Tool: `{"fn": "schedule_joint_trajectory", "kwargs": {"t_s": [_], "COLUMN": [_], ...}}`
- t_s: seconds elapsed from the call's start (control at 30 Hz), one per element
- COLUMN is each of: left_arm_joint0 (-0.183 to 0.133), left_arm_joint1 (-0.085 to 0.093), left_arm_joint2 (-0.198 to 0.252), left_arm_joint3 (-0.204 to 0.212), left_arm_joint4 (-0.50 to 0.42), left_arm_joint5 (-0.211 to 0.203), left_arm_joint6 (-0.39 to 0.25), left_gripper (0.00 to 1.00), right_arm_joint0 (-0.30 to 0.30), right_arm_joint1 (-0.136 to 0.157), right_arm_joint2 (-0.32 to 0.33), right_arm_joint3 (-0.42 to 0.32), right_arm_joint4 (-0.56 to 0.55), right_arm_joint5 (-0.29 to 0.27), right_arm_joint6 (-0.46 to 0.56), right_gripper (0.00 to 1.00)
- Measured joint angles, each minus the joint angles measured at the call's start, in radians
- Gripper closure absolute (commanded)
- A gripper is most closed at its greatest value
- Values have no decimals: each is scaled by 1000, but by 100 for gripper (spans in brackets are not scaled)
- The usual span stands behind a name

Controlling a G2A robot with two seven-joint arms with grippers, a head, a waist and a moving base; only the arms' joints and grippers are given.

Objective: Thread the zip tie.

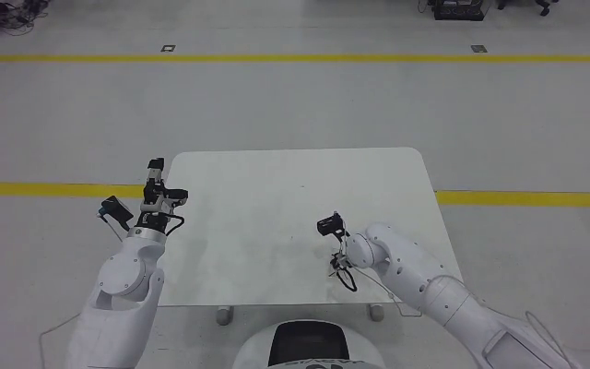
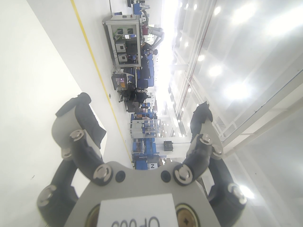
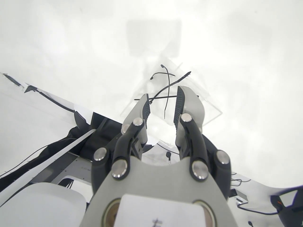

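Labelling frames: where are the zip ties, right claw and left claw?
zip ties (image 3: 168, 86), right wrist view, where two black strips cross.
right claw (image 3: 162, 93), right wrist view, midway between its fingertips.
left claw (image 2: 143, 100), left wrist view, midway between its fingertips.

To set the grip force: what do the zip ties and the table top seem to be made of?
The zip ties: thin black strips lying in loose curves, so probably flexible plastic, dull finish. The table: plain white, smooth, matte top; laminate or painted board, the look leaves it open.
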Motion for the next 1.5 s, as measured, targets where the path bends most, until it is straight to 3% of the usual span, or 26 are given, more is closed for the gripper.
{"fn": "schedule_joint_trajectory", "kwargs": {"t_s": [0.5,0.67,0.9,1.1,1.5], "left_arm_joint0": [0,0,0,0,0], "left_arm_joint1": [0,0,0,0,0], "left_arm_joint2": [0,0,0,0,0], "left_arm_joint3": [0,0,0,0,0], "left_arm_joint4": [0,0,0,0,0], "left_arm_joint5": [0,0,0,0,0], "left_arm_joint6": [0,0,0,0,0], "left_gripper": [0,0,0,0,0], "right_arm_joint0": [-1,-7,-25,-47,-85], "right_arm_joint1": [-21,-26,-31,-39,-70], "right_arm_joint2": [13,16,13,25,68], "right_arm_joint3": [45,45,25,14,15], "right_arm_joint4": [24,14,-25,-70,-129], "right_arm_joint5": [24,43,80,81,81], "right_arm_joint6": [-30,-47,-68,-75,-76], "right_gripper": [76,72,71,78,77]}}
